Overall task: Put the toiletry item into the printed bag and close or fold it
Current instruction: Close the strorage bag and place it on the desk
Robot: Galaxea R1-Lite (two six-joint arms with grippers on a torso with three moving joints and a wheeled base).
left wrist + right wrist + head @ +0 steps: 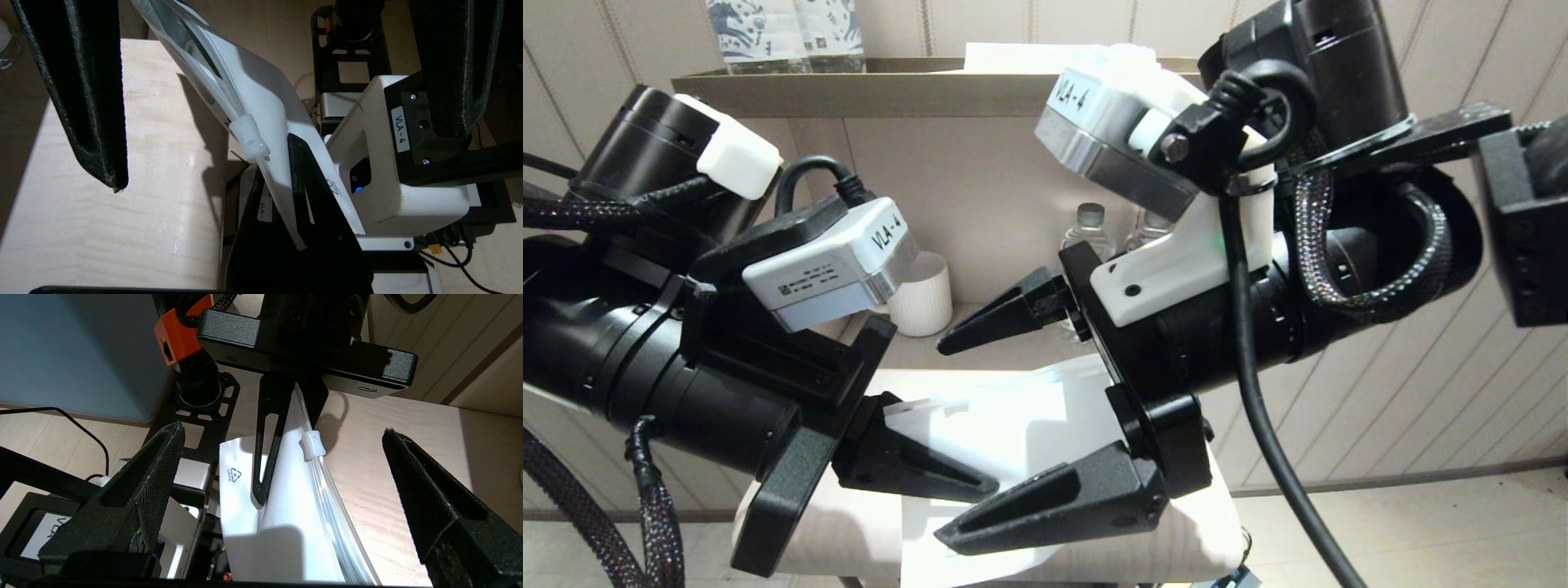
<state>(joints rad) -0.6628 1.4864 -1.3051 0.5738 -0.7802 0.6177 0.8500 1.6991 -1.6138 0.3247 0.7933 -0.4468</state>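
The right end effector [968,433] is hovering nearest the camera, fingers spread wide and holding nothing, around the printed bag [286,522]. The left end effector [286,428] is pinching the bag's edge near the zip slider [313,443], lifting it off the worktop [122,204]. No toothbrush is showing. The thin plastic may be slipping or twisting if the right closes off-centre.

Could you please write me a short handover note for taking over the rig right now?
Left gripper: shut on the bag's zip edge, holding the bag on edge above the table.
Right gripper: open, one finger on either side of the bag, near the zip slider.
Toothbrush: not visible; cannot tell whether it is inside.
Left to do: confirm the toothbrush is in, then probably run the slider along to close.
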